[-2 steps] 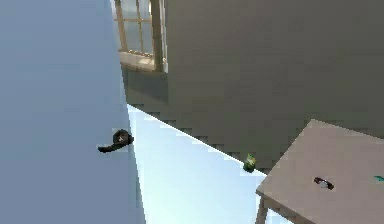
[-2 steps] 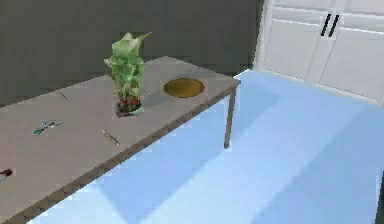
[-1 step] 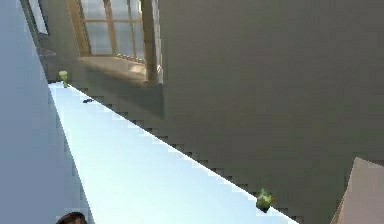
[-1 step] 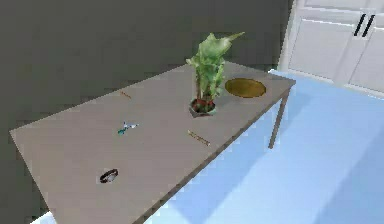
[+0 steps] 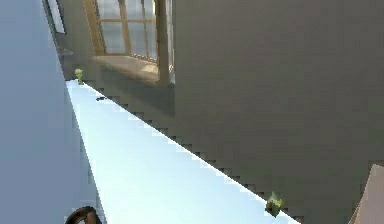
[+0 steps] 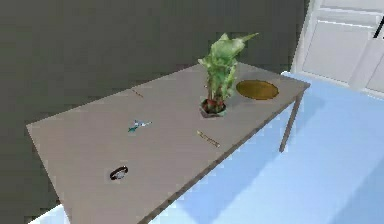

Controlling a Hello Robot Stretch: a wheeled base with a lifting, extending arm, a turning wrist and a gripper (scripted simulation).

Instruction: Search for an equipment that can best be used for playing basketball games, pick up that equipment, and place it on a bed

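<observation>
1. In the forward view, a wooden-framed glass window sits at upper left in a dark grey wall.
2. In the arm side view, a long grey-brown rectangular table carries a small black ring-shaped object, a small bluish object and a thin tan stick.
3. A leafy green plant in a dark pot stands upright just left of a flat round golden-brown mat.
4. A white panelled door stands at far right.

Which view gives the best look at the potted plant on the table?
The arm side view: the potted plant stands whole on the table, leaves and dark pot plain. The forward view has a small green blob low at its right; I cannot tell if that is it.
</observation>
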